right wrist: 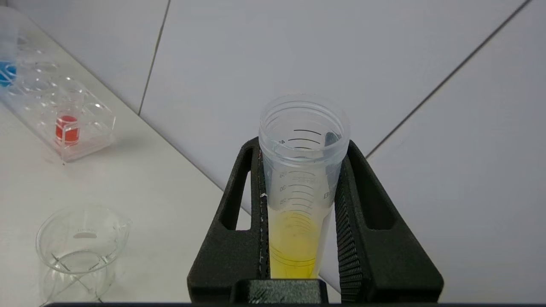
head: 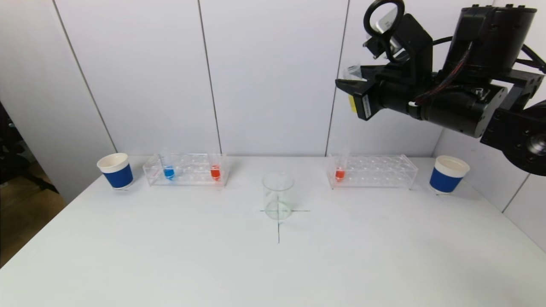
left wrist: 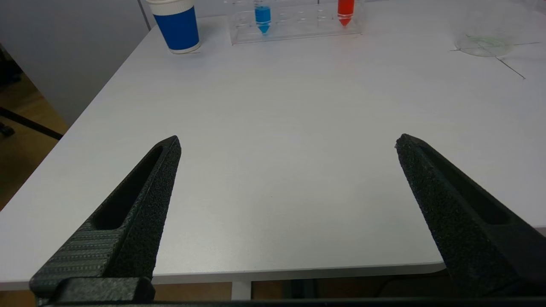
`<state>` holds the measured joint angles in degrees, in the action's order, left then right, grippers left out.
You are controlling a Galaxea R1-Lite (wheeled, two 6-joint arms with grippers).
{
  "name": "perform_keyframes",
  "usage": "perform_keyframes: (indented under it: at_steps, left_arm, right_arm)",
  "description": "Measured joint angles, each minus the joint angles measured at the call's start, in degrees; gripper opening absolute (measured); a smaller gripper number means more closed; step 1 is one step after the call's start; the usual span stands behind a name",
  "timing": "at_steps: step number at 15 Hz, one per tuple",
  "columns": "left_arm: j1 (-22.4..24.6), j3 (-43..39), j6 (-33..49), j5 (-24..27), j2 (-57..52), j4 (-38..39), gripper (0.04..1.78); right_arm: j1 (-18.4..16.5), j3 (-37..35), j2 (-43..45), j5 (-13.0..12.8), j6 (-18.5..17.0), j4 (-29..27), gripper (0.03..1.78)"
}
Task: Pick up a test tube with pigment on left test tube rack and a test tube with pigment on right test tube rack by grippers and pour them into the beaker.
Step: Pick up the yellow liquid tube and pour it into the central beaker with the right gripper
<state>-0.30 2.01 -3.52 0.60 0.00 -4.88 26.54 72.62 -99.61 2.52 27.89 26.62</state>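
White tabletop point(head: 170, 256) against panelled wall; right gripper point(right wrist: 300, 170) clamped a clear graduated test tube point(right wrist: 300, 187) of yellow pigment; left gripper point(left wrist: 288, 143) released.

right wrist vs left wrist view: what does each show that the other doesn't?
Right wrist only: the right gripper with jaws shut on a test tube of yellow pigment, against the wall. Left wrist only: the left gripper, jaws wide open and empty above the table, plus a blue paper cup. Both: the left rack with its blue tube and red tube, and the beaker.
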Motion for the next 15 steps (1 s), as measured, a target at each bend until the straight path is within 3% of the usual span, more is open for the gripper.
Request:
perform_keyframes:
  at_steps: [5,12,15]
  left_arm:
    - [0.0,0.0,0.0,0.0,0.0,0.0,1.76]
    - [0.0,0.0,0.0,0.0,0.0,0.0,1.76]
    - [0.0,0.0,0.0,0.0,0.0,0.0,1.76]
  right_arm:
    - [0.0,-1.2,-2.2,6.3,7.6,-0.1,0.50]
    - [0.2,-1.5,-5.1,10.6,19.4,-0.1,0.50]
    - [2.3,-1.4,-7.6,11.6,21.0,0.6,0.50]
